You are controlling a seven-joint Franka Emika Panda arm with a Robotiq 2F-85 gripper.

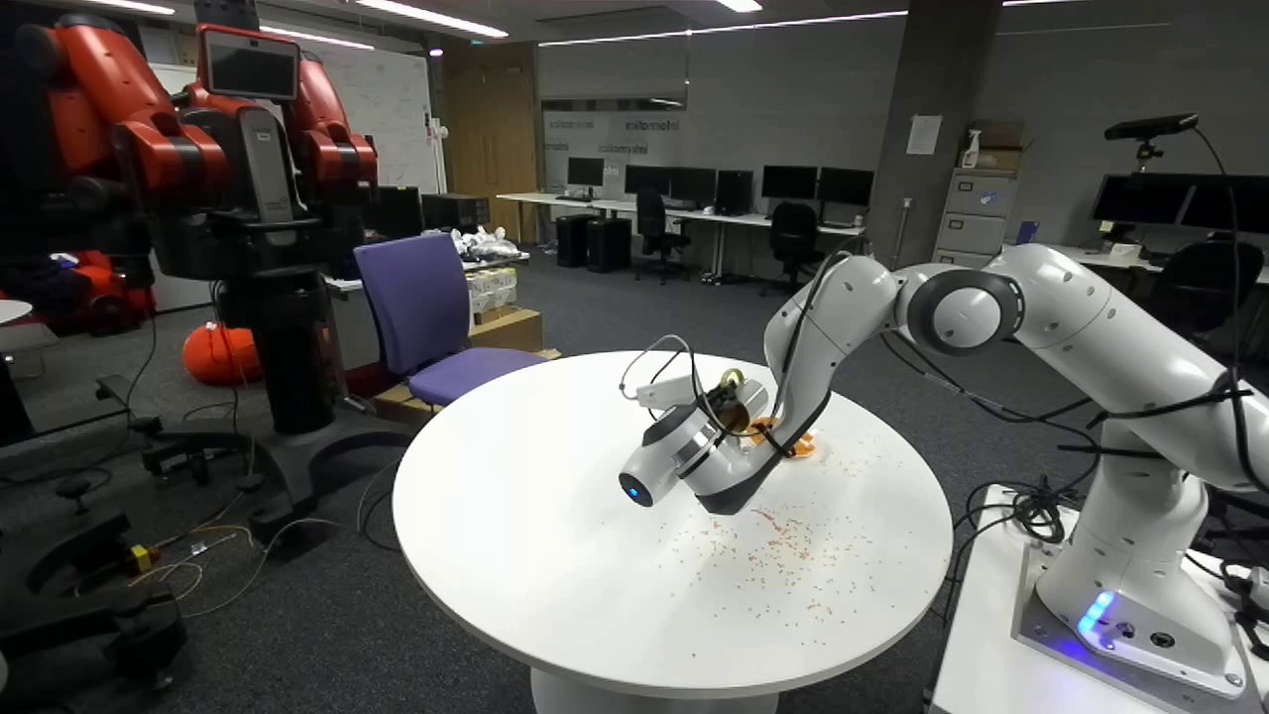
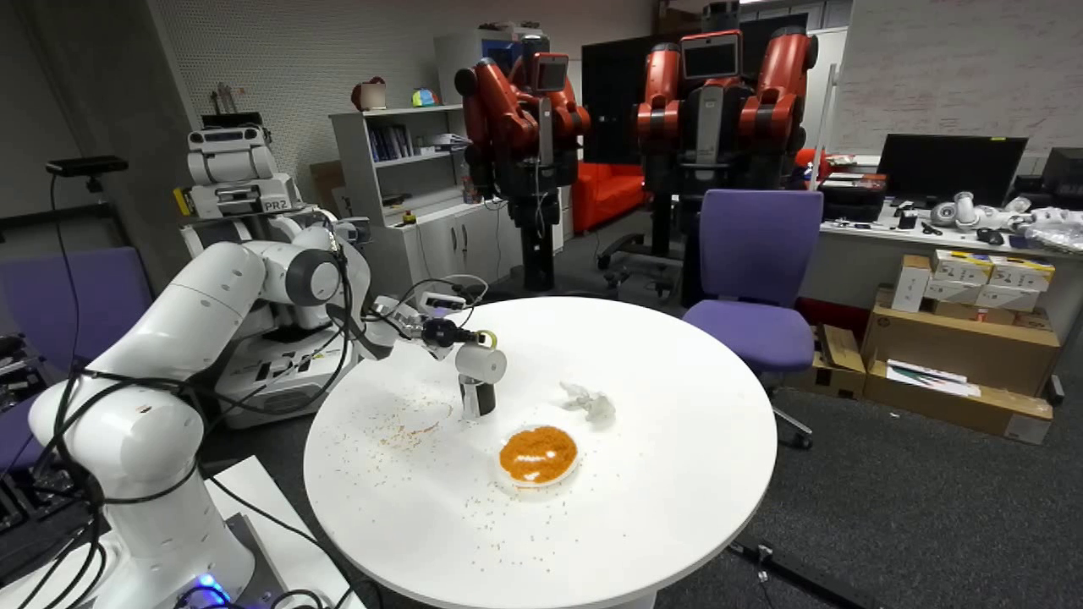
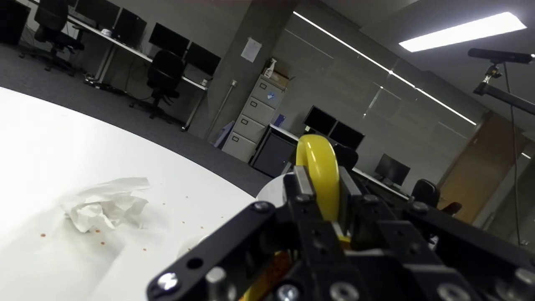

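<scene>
— Where is the mug (image 2: 481,364) located?
— It is suspended over the table (image 2: 660,516), tipped sideways, its yellow handle (image 3: 319,161) clamped in the gripper (image 3: 326,180).
— How should it be handled?
— By the handle; it is judged stiff, light, slippery and possibly fragile.

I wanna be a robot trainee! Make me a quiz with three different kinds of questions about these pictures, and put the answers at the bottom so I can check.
1. Pick one. What colour is the curved handle in the gripper?
A) blue
B) yellow
C) purple

2. True or false: the crumpled white paper lies on the table, apart from the gripper.

3. Fill in the missing colour: tiny ____ bits are scattered on the table.

Key:
1. B, yellow
2. True
3. orange
</scene>
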